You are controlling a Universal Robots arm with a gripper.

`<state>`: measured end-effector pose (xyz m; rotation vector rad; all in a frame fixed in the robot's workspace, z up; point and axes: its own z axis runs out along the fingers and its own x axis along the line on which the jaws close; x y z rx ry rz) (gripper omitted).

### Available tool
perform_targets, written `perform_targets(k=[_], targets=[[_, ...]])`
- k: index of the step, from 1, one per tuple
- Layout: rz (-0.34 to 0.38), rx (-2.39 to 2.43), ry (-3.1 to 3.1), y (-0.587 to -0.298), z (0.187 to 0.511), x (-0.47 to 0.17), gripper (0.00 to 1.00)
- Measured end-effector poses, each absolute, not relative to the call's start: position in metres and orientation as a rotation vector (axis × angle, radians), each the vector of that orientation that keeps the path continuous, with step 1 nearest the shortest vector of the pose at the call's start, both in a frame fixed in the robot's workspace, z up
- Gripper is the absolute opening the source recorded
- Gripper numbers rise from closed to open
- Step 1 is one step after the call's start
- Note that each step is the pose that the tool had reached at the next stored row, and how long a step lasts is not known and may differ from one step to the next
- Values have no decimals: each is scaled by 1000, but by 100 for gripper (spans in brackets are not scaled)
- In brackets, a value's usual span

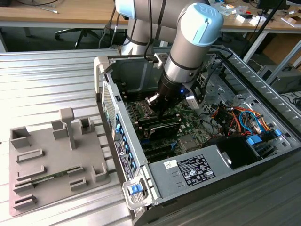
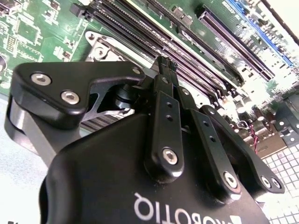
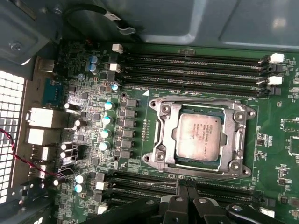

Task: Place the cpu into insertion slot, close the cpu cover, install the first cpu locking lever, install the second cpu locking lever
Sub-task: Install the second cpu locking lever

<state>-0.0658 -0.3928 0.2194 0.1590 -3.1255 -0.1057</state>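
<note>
Here the small flat grey-topped cpu [image 3: 199, 136] is seen seated in its socket, framed by the closed silver metal cpu cover [image 3: 161, 133] — the black gripper [image 3: 186, 184] is held just beside it, fingers [image 2: 164, 65] pressed together.

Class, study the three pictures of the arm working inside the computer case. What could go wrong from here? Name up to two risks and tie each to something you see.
1. The pincer hangs close beside the socket, where the cpu sits under the cpu cover; a slip might scrape the memory slots.
2. Loose cables lie near the arm inside the case and might snag.
</note>
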Motion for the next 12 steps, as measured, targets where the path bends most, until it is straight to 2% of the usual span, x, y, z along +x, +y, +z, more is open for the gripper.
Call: perform_targets(k=[12], targets=[[-106,159,-3126,-393,217,-77,11]])
